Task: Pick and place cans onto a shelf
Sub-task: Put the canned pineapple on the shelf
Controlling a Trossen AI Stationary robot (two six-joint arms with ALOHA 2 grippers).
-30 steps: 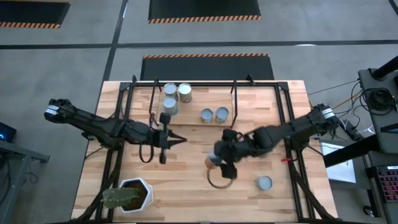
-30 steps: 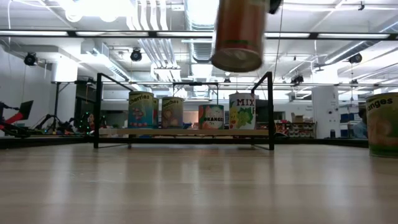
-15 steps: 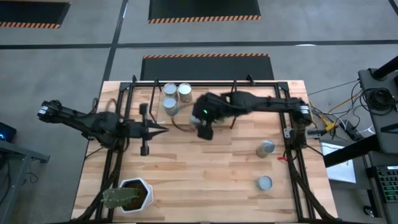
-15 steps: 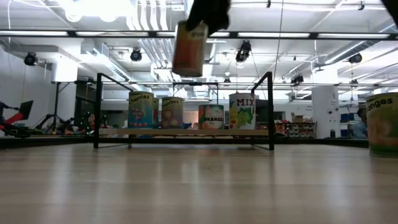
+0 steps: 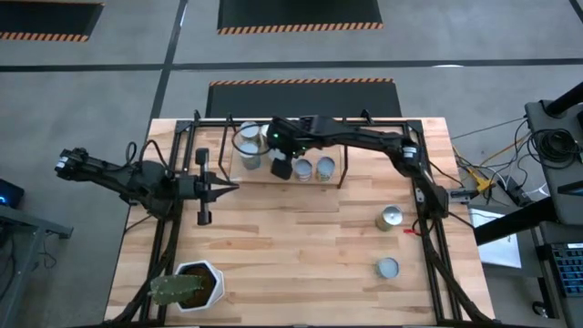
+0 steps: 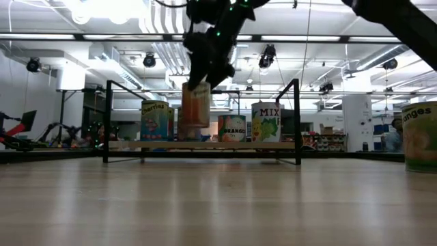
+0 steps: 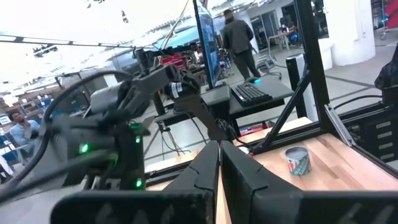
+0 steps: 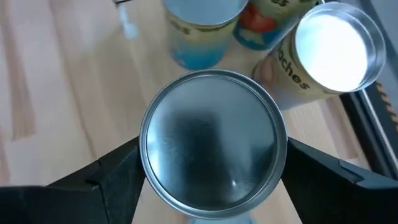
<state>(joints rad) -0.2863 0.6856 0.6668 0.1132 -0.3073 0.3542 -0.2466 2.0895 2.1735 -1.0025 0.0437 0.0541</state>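
Note:
My right gripper (image 5: pixel 282 166) is over the shelf (image 6: pixel 205 145), shut on a can with an orange label (image 6: pixel 195 106); the can's silvery top (image 8: pixel 211 143) fills the right wrist view. Several other cans stand on the light-wood shelf board: three at its left end (image 5: pixel 248 138) and two to the right of the held can (image 5: pixel 314 169). In the low view they stand in a row (image 6: pixel 156 121), (image 6: pixel 232 128), (image 6: pixel 266 121). My left gripper (image 5: pixel 232 188) is shut and empty, left of the shelf's front edge. My right gripper pinches the can's round wall just below its top rim (image 8: pixel 144 163) between its two fingers (image 8: pixel 115 177), one on each side. The fingers come from above, pointing down. The can hangs upright below them, its bottom a little above the shelf board.
Two cans stand on the table at the right (image 5: pixel 390 217), (image 5: pixel 388 267); one shows large at the low view's right edge (image 6: pixel 420 137). A white hexagonal plant pot (image 5: pixel 196 284) stands at the near left corner. Black rod frames (image 5: pixel 178 146) run along both sides of the table.
My right gripper has carried the can from the middle of the table toward the far edge and leftward to the shelf, then lowered it among the cans there, upright throughout. My left gripper has drawn back toward the table's left edge.

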